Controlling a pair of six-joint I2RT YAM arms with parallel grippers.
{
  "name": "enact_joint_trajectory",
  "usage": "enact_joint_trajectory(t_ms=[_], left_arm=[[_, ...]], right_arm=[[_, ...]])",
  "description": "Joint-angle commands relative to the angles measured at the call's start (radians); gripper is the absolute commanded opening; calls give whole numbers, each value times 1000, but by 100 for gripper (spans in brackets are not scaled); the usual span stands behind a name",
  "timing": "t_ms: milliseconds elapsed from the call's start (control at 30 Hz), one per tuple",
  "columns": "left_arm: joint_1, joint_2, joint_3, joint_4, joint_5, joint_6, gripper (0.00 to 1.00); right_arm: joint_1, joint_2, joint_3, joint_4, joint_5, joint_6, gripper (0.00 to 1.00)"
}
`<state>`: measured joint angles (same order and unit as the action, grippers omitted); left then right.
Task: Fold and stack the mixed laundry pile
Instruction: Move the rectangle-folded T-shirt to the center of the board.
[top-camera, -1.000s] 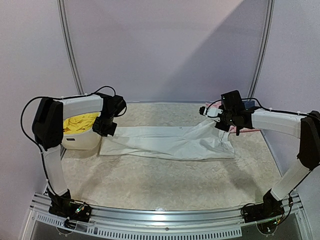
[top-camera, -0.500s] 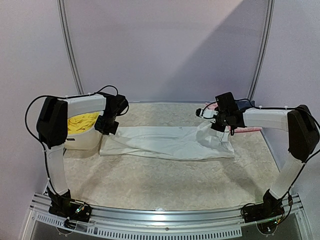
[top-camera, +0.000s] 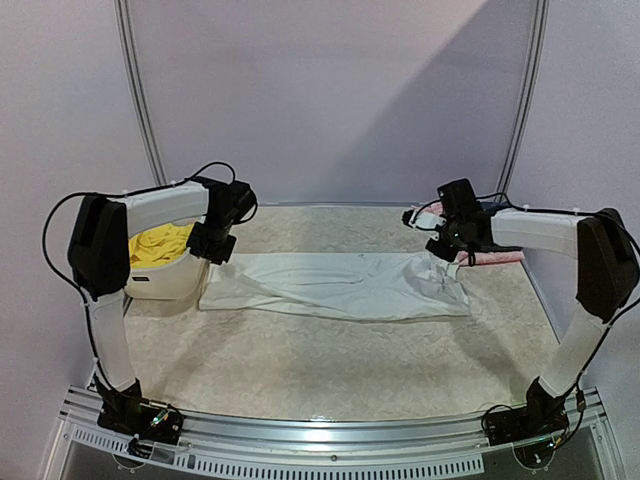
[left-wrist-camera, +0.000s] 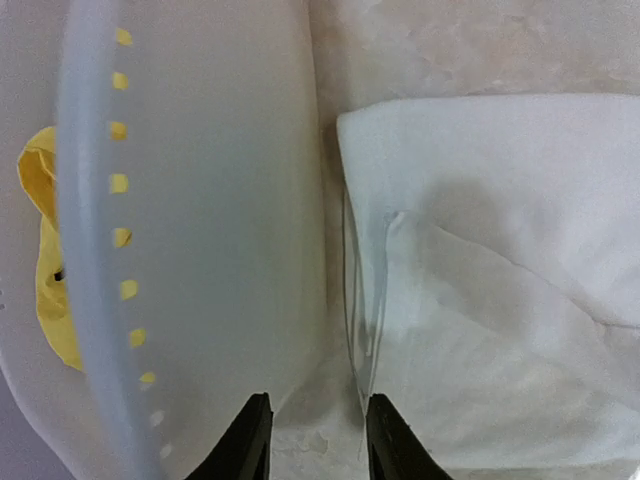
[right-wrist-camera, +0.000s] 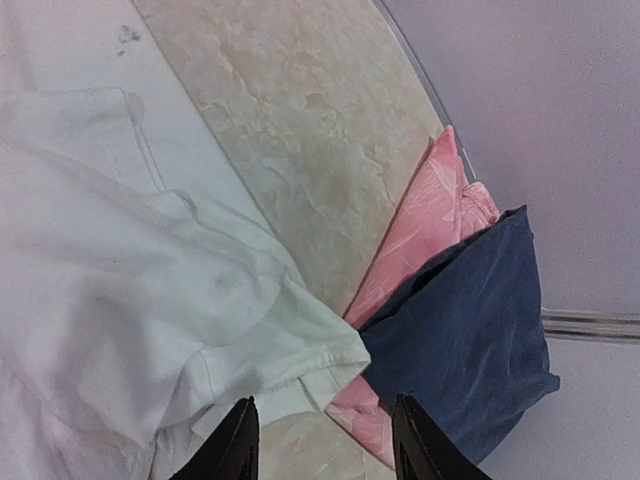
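Right pincer (right-wrist-camera: 322, 440) released T-shirt (top-camera: 340, 285); it dropped flat.

One white T-shirt (top-camera: 340, 285), one white basket (top-camera: 160, 282) holding what seems a single yellow garment (top-camera: 158, 243), one pink cloth (right-wrist-camera: 420, 240), one navy cloth (right-wrist-camera: 470, 330), two grippers: left gripper (left-wrist-camera: 312, 440), right gripper (right-wrist-camera: 322, 440).

Bench (top-camera: 330, 360): beige, marbled top, straight far edge; carries four items. White T-shirt (top-camera: 340, 285): laid out lengthwise across the middle, creased, its right sleeve reaching the pink cloth. White plastic basket (top-camera: 160, 280): far left, just beside the shirt's left edge. Pink cloth (right-wrist-camera: 425, 230): far right, partly under the dark blue cloth (right-wrist-camera: 480, 340).
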<state>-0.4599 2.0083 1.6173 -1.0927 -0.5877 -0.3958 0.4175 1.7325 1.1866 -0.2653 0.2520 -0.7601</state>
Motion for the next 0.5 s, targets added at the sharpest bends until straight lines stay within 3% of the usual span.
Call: enact_joint_trajectory(t_ms=[0,100,200,467], left_arm=[[-35,-163,-66,0,108,8,35],[-38,-200,-168,46,267,27,35],[-52,-212,-258,82,337,56,35],[-140,-171,-281,98,305,265,43]], right_arm=[[-96,-151,76,-304,-226,178,46],[-194,-182,84,-523,-431,202,46],[-273,-201,45,-690,-572,130,48],[-304,-275,-129,-752,-596,-33,57]])
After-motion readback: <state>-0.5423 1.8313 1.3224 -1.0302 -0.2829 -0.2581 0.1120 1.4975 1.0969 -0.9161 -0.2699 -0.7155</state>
